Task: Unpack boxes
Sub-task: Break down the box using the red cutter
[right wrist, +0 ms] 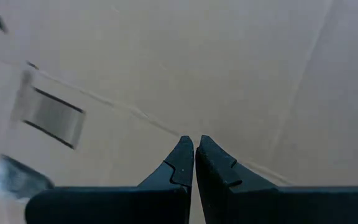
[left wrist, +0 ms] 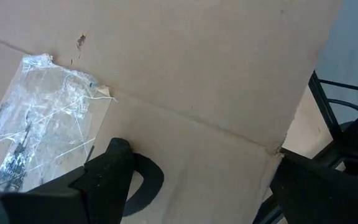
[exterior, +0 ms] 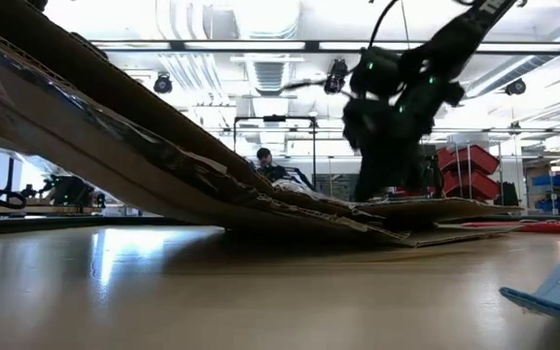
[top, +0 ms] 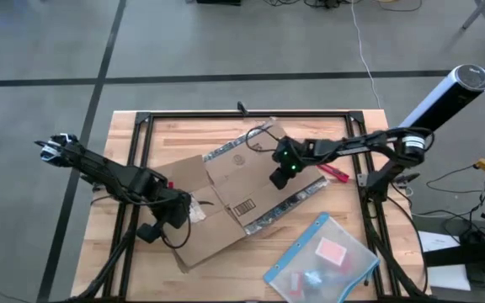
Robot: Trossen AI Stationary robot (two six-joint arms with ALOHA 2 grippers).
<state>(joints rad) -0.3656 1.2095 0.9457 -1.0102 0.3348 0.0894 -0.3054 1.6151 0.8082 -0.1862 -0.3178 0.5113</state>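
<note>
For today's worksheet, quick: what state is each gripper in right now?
Left gripper: open, fingers apart against the cardboard box, holding nothing.
Right gripper: shut, tips together over the box, holding nothing.

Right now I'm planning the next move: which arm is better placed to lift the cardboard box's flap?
Probably the left. Its hand is open at the box's raised left edge. The right hand is shut, fingertips pressing down mid-panel.
</note>
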